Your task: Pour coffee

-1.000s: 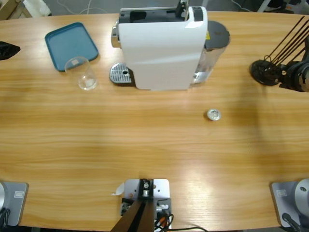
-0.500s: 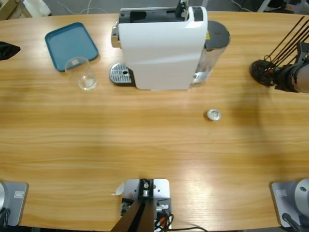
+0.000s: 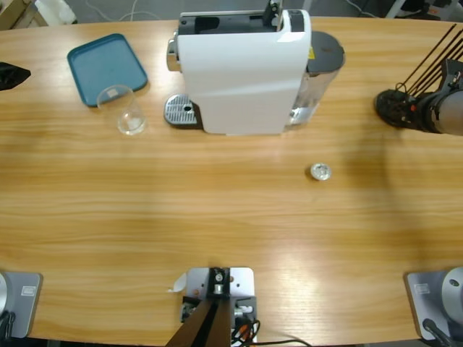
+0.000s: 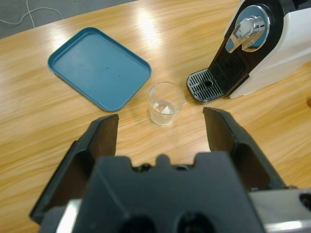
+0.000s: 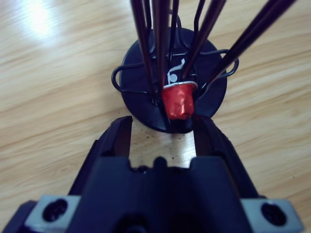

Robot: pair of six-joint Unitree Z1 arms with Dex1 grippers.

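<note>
2 tools gape: the left tool [image 4: 160,128] above the glass [image 4: 165,103], the right tool [image 5: 163,131] at a red capsule [image 5: 178,101].

A flat teal plastic tray [image 4: 99,68] lies on the wooden bench [image 4: 58,124], ahead-left of the left pincer. A black wire capsule rack [image 5: 171,82] holding a red capsule [image 5: 178,100] stands just ahead of the right pincer.

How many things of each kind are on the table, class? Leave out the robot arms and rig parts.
Coffee machine: 1
Teal tray: 1
Clear glass: 1
Silver capsule: 1
Red capsule: 1
Black wire capsule holder: 1
Total: 6
</note>
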